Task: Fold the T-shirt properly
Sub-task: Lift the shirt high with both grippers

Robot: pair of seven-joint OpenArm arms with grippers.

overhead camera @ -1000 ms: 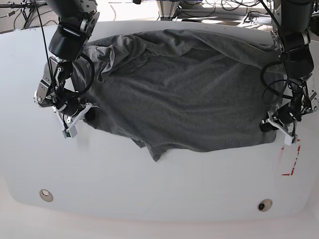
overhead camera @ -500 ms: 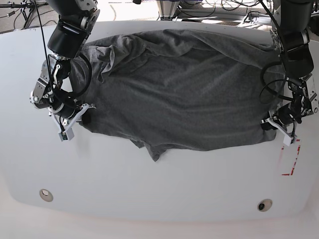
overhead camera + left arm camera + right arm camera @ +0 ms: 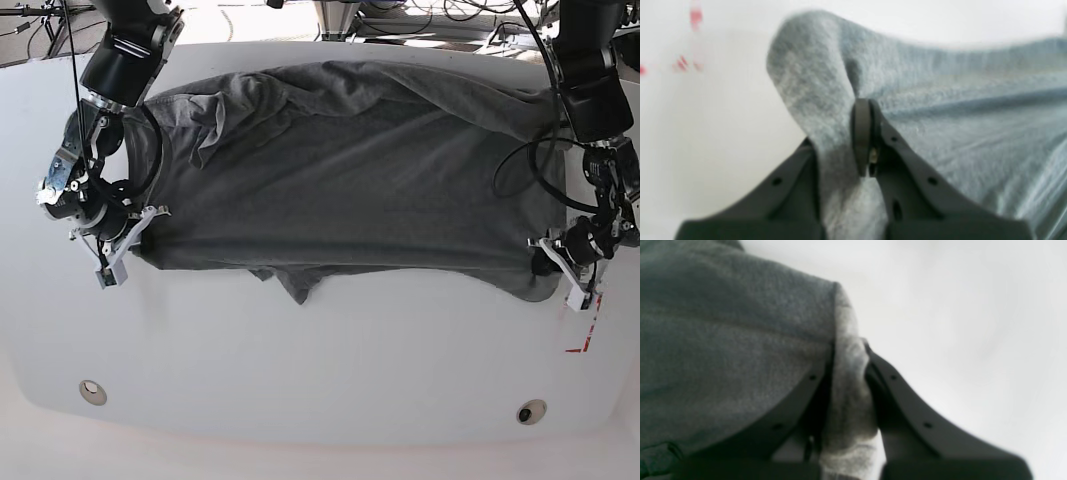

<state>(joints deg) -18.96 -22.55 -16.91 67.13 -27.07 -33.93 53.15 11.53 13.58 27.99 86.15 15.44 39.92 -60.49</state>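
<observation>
- My left gripper is pressed together on a bunched fold of the dark charcoal-grey soft cotton T-shirt; in the left wrist view the cloth rises in a hump between the black fingers and spills down past them.
- In the base view that gripper sits at the right end of the shirt, pinching the near right corner well above the white desk.
- Just beside it, on the desk towards the near right, I see thin red dashed marks; they show as blurred red spots in the left wrist view.
- My right gripper is likewise clamped on shirt fabric: a pale-looking edge of cloth is squeezed between the two dark fingers, with the grey body of the shirt filling the left of that view.
- In the base view the right gripper holds the near left corner of the shirt, raised well over the desk.
- Between the two grippers the shirt lies spread across the far half of the desk, its near edge drawn into a fairly straight line from left to right.
- A small flap of fabric hangs out of that near edge, left of centre, pointing towards me.
- The far left part of the shirt is rumpled, with folds near the right arm.
- Two round metal fittings are set into the desk near its front, one left and one right, well apart from the shirt.
</observation>
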